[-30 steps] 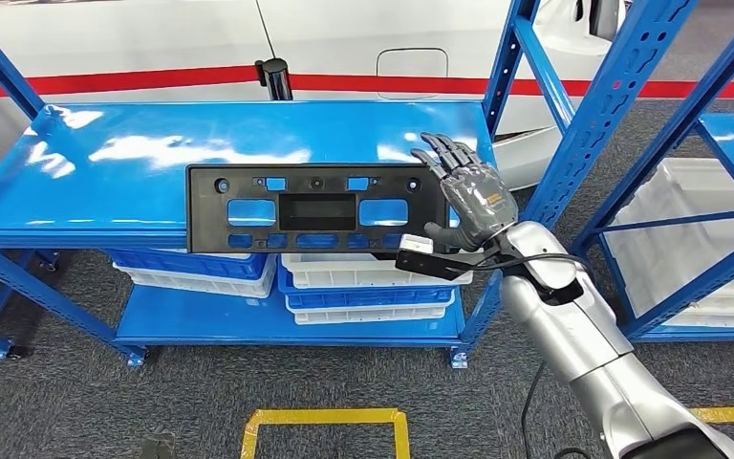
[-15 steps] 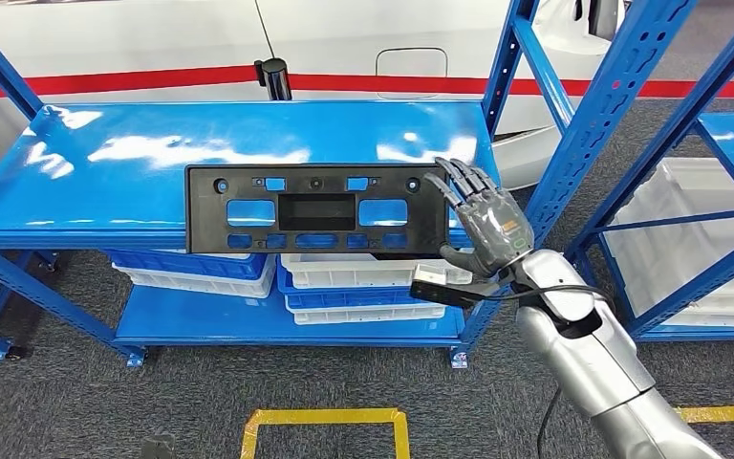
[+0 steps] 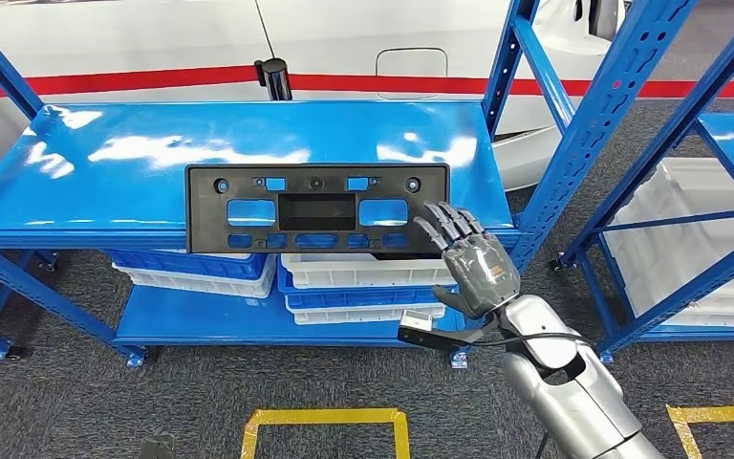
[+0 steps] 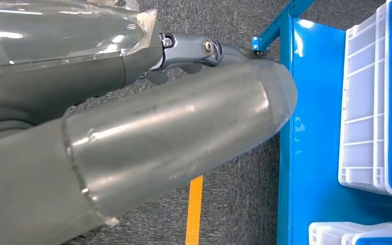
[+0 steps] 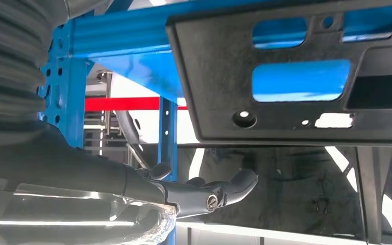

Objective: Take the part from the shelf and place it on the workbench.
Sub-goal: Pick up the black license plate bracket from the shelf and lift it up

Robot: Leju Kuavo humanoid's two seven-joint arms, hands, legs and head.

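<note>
A long black plastic part (image 3: 315, 208) with several cut-outs stands upright at the front edge of the blue shelf's top board (image 3: 134, 153), its lower part hanging below the board's lip. My right hand (image 3: 468, 263) hovers in front of the shelf, just below and to the right of the part's right end, fingers spread and holding nothing, apart from the part. In the right wrist view the part (image 5: 296, 76) is seen from the front, upside down, with my right hand (image 5: 204, 194) stretched out beside it. My left hand (image 4: 204, 48) hangs low near the floor, fingers extended and holding nothing.
White and blue bins (image 3: 363, 287) are stacked on the lower board. A blue upright (image 3: 593, 124) stands right of my hand, and a second rack holds a white bin (image 3: 688, 239). Yellow tape (image 3: 325, 419) marks the grey floor. A white, red-striped body stands behind.
My right hand has dropped from beside the part's right end, level with the top board, to below the board's front edge and nearer to me. The part has not moved.
</note>
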